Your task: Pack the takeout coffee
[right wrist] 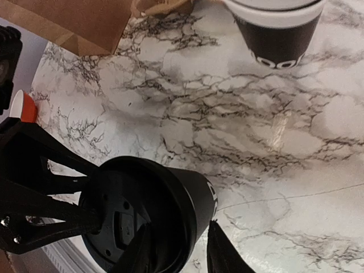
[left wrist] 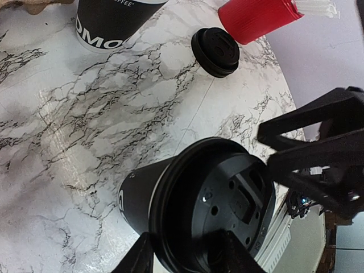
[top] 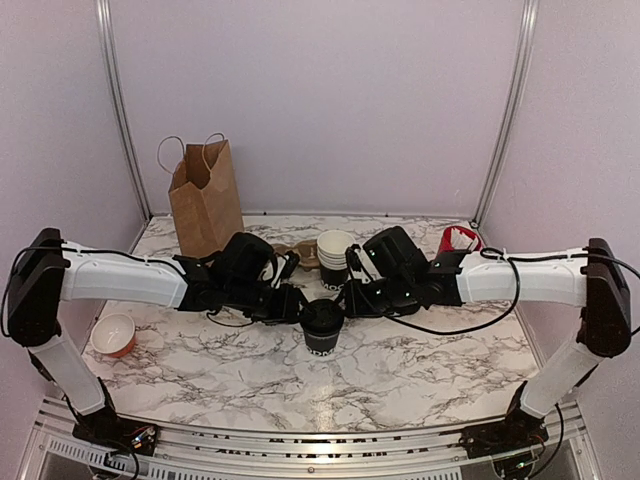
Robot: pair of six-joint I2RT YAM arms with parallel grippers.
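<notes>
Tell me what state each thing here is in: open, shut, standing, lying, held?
takeout coffee: upright, lidded, touched on the lid by both grippers.
left gripper: jaws part open, against the coffee's lid.
right gripper: jaws part open, against the coffee's lid.
loose lid: lying flat on the table.
cup stack: upright, no lid.
paper bag: standing upright.
small bowl: upright, looks empty.

A white marble-patterned table (top: pixel 420 370) is seen. A lidded black coffee cup (top: pixel 322 328) is stood near its middle. Behind it a stack of white-rimmed cups (top: pixel 334 258) is placed, with a brown cardboard carrier (top: pixel 300 252) just beside it. A brown paper bag (top: pixel 205 200) is stood upright at the back left. A loose black lid (left wrist: pixel 215 52) is laid near a red cup (top: pixel 457 240) at the back right. A small orange bowl (top: pixel 113 334) is set by the left edge.
</notes>
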